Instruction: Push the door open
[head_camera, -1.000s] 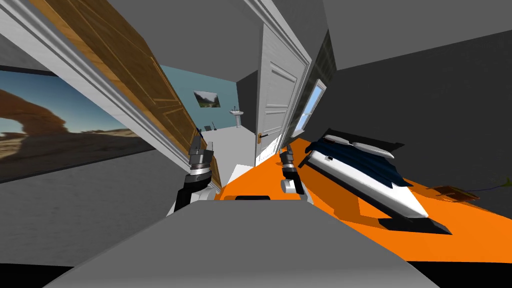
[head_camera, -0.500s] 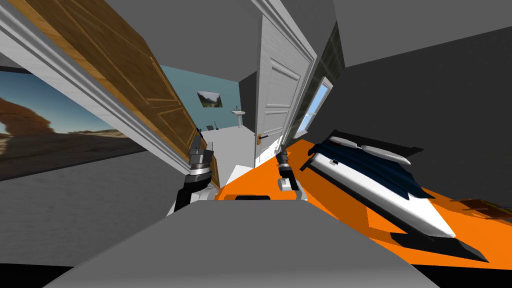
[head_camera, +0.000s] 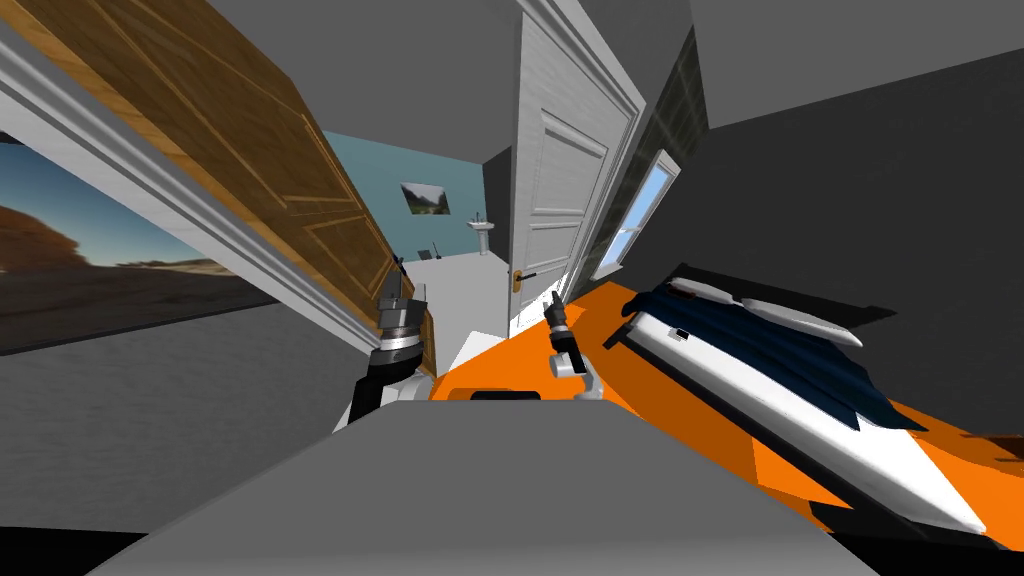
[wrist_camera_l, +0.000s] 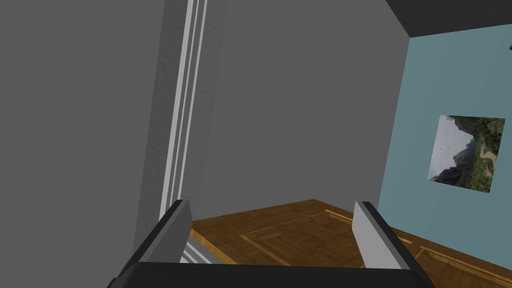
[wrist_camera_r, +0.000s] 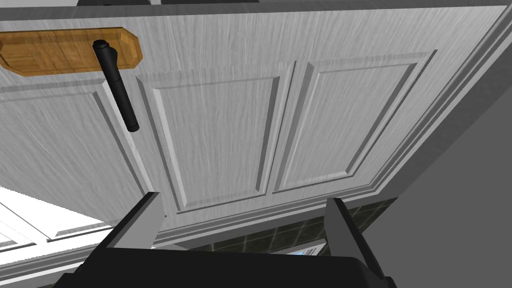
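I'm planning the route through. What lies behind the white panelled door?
Through the gap beside the white panelled door: a pale floor, a blue wall with a framed landscape picture, a white pedestal sink. Anything the door covers is hidden.

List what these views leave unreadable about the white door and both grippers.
Head view: whether the right gripper touches the white door; both are too small there.
Right wrist view: the white door's bottom, cut off by the picture's left edge.
Head view: whether the left gripper touches the wooden door; the gripper itself covers that spot.
Right wrist view: what lies behind the white door, hidden by its face.
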